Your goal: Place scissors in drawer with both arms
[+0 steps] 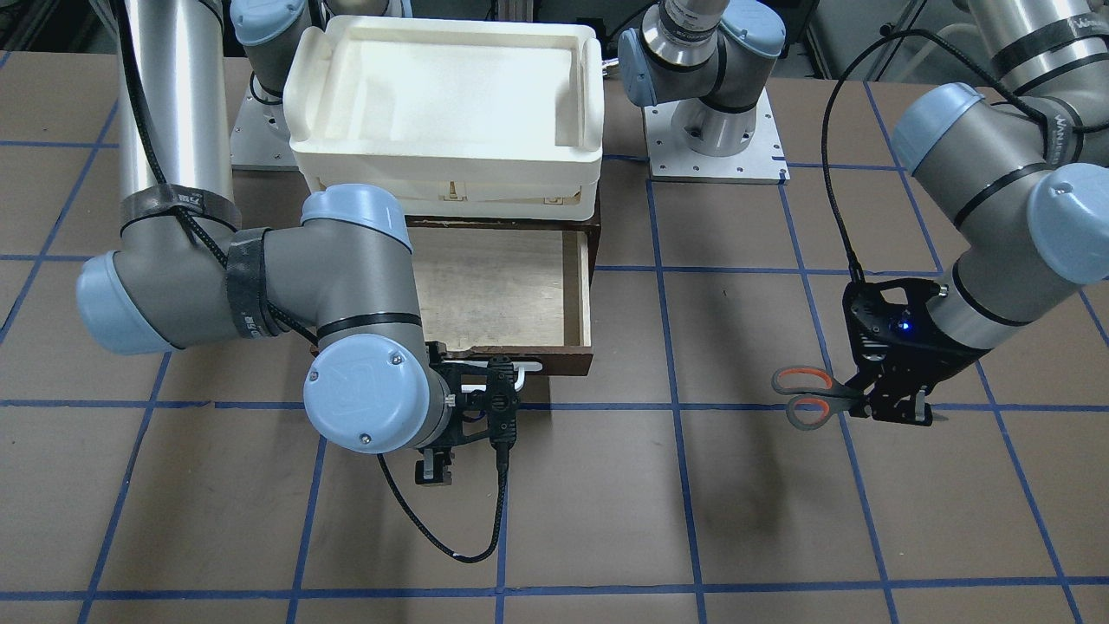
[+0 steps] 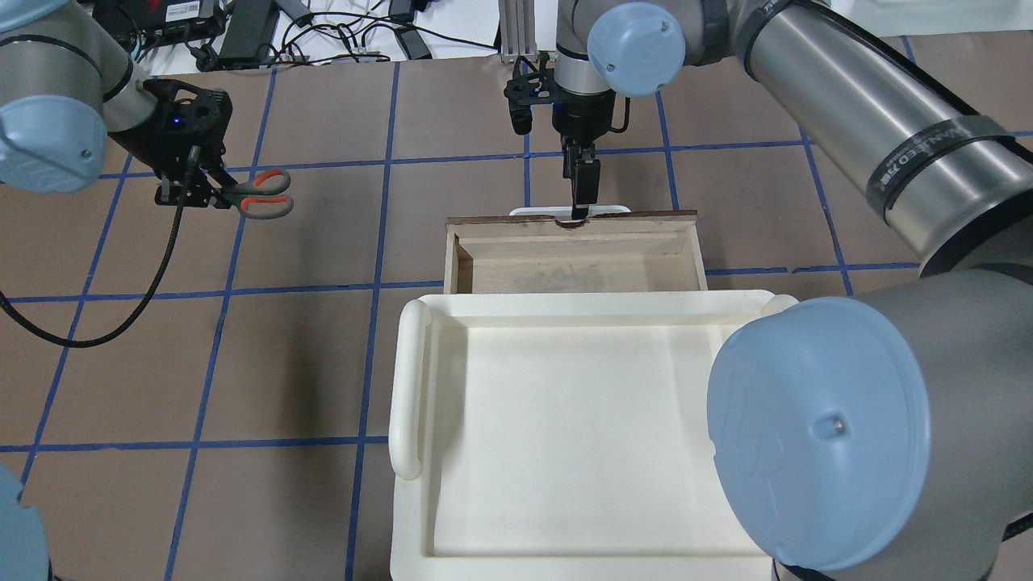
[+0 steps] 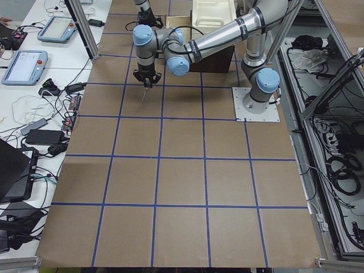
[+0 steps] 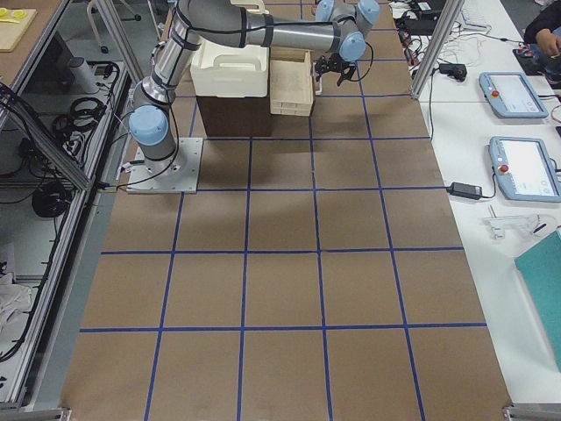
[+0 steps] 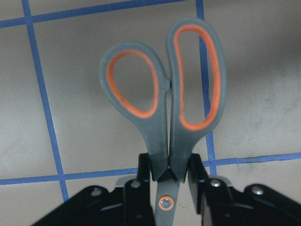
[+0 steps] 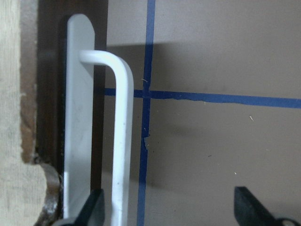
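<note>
**Scissors aloft, drawer open and waiting**

Brown paper with a blue tape grid covers the table [image 1: 736, 520], and on it we see the dark wooden drawer [image 2: 573, 218] pulled out from under a white plastic tray [image 2: 411, 379], its pale floor bare.

Our main worry is the hold on the scissors [image 5: 168, 122]. They are pinched only at the narrow neck by the pivot, so they could swivel or slip on the way over. The tray overhangs the back of the drawer, which leaves a tight opening, and the right arm sits at its front edge, so the two arms could clash there.

The left gripper [image 5: 169, 183] is clamped on the scissors with the orange-lined loops sticking out. It appears lifted off the table, well to the robot's left of the drawer. The right gripper [image 6: 171, 209] is spread wide. The white bar handle [image 6: 120, 141] lies between its fingers, close to one, and is not squeezed. A knock might therefore shift the drawer.
</note>
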`<control>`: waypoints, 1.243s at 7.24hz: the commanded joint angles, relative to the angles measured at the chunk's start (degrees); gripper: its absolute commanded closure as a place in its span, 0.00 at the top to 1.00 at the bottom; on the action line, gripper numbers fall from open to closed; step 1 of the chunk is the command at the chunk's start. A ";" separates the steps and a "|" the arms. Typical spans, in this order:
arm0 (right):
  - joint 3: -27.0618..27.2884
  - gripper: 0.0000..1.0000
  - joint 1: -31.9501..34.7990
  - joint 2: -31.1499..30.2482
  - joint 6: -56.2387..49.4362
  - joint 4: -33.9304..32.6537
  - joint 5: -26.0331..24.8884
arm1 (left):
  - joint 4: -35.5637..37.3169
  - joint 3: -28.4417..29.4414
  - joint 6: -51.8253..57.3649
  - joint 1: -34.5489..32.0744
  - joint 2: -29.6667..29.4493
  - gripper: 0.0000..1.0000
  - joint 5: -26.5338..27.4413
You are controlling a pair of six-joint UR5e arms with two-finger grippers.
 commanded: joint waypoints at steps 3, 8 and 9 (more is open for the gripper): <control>-0.22 1.00 0.00 -3.68 0.10 -3.00 -1.18 | -2.29 0.44 -8.82 -4.17 2.17 0.00 -0.18; 6.61 1.00 -0.70 -18.07 7.26 -3.10 -7.96 | -3.62 1.06 -31.84 -17.35 4.02 0.00 -0.61; 8.90 1.00 -2.01 -22.02 14.96 -2.76 -7.78 | -3.62 1.06 -35.45 -19.29 3.59 0.00 -0.61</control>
